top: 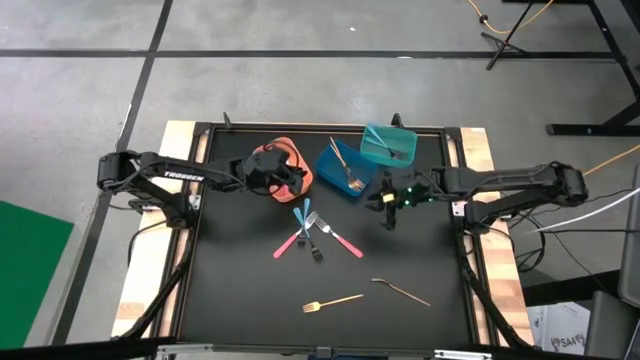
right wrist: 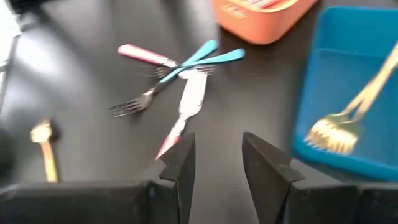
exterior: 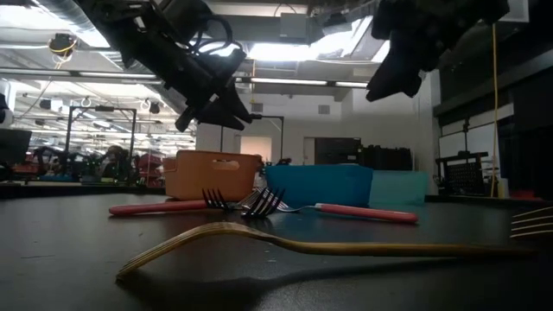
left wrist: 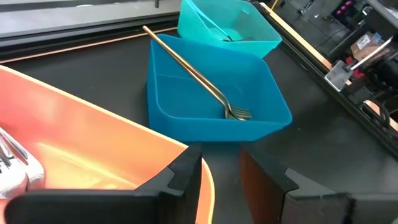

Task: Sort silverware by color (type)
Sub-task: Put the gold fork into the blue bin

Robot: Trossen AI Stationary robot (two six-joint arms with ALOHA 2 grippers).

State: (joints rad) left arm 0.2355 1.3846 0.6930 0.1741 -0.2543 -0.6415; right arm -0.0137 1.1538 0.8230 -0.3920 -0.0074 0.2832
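Gold fork point(exterior: 328, 246) lies nearest. Crossed pink and light-blue cutlery pile point(top: 312, 232) risks a double pick. Left gripper point(left wrist: 221, 177) and right gripper point(right wrist: 217, 158): jaws spread, empty.

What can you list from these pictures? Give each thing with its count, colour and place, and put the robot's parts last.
orange bin: one, orange, far left of the three bins, under the left tool.
blue bin: one, blue, middle; holds two gold forks.
teal bin: one, teal, far right; holds light-blue silverware.
pink and light-blue silverware: a crossed cluster, count unclear, mid-table in front of the bins.
gold fork on the table: one, near edge.
gold utensil: one, near edge, right of that fork.
table: one, black.
left tool: open, empty, above the orange bin's rim.
right tool: open, empty, right of the blue bin.
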